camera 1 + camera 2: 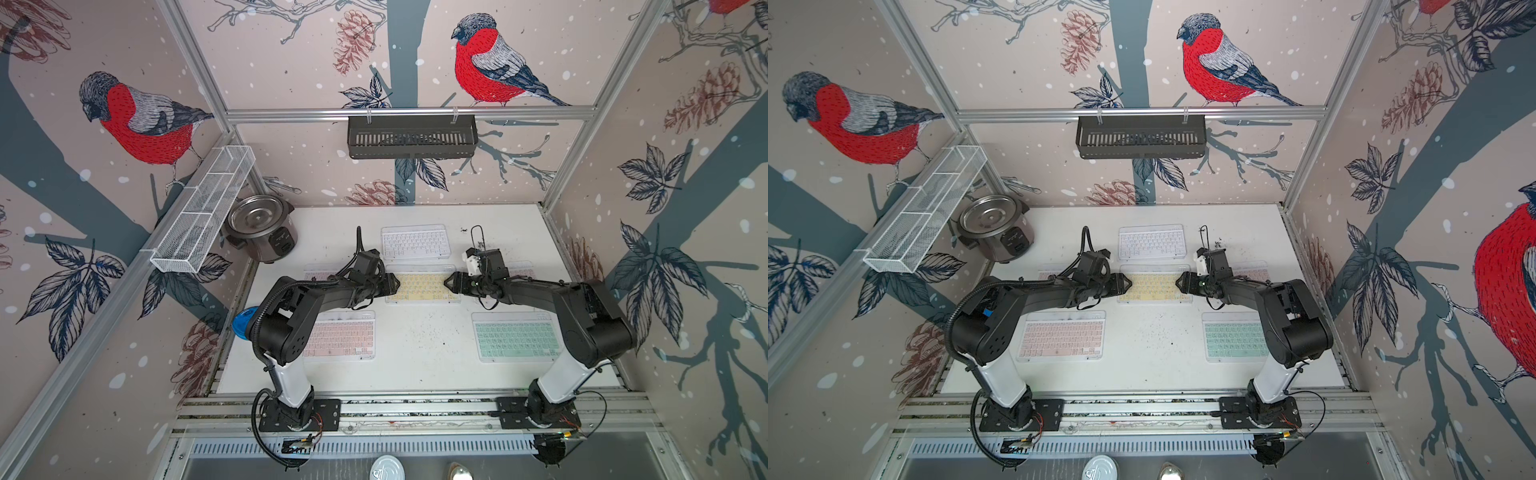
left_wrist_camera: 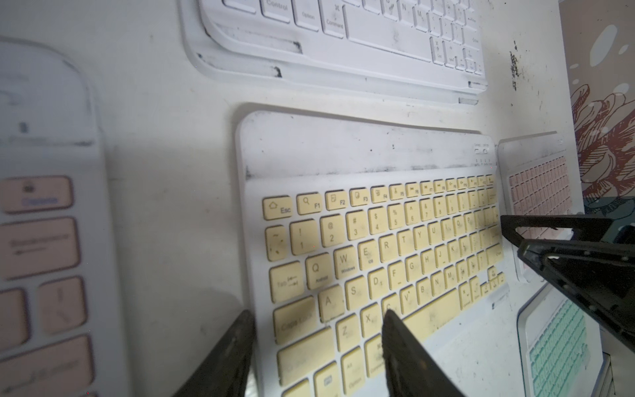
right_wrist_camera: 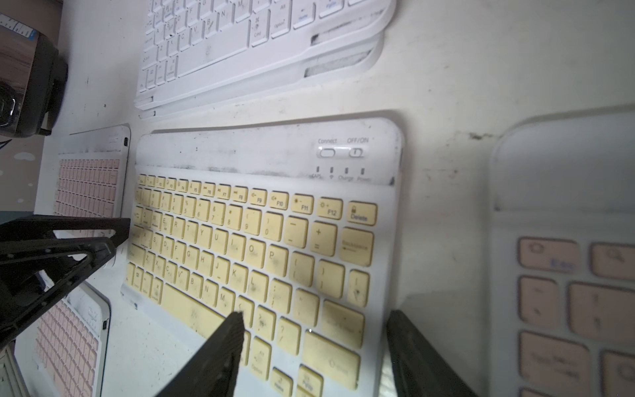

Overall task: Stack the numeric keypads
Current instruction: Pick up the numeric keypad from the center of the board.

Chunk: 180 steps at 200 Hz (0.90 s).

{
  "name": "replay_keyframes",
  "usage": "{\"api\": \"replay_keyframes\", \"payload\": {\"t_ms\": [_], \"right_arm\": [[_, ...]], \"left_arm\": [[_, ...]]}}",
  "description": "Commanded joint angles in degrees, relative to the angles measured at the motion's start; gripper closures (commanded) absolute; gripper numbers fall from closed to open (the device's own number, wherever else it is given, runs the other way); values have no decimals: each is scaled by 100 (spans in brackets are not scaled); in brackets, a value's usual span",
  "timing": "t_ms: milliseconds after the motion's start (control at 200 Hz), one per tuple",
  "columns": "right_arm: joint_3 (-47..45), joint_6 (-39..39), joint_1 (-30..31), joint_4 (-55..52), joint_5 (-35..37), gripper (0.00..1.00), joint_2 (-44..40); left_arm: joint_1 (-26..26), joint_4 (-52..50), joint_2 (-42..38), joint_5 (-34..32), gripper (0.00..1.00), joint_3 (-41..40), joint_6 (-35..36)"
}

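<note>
Claws first: left claw [image 1: 397, 284] is at one short end of the yellow keypad [image 1: 422, 286] with its jaws apart, one finger [image 2: 398, 333] over the keys and the other off the edge. The right claw [image 1: 446, 283] does the same at the opposite end, also spread wide, and as far as I can see neither is clamped on anything. That keypad lies flat mid-table [image 1: 424, 365]. The white keypad [image 1: 415, 242] is just behind it, and in the right wrist view it looks stacked on another white one. The left pink keypad [image 1: 316, 272] and right pink keypad [image 1: 521, 270] peek out from under my arms, with the near pink keypad [image 1: 345, 336] and mint keypad [image 1: 515, 337] up front.
</note>
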Motion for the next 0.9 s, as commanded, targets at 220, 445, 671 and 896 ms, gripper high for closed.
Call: {"api": "replay_keyframes", "payload": {"t_ms": [220,445,671,896], "right_arm": [[-80,201,3,218,-492,32,-22],[-229,445,-139,549,-1027,32,-181],[-457,752,-323,975,-1614,32,-354],[-579,829,-343,1052,-1763,32,-481]], "left_arm": [[-19,-38,-46,30,40,-174,-65],[-22,-50,-54,29,40,-249,-65],[-22,-15,-58,59,41,-346,-71],[-24,-25,-98,67,41,-429,-62]]}}
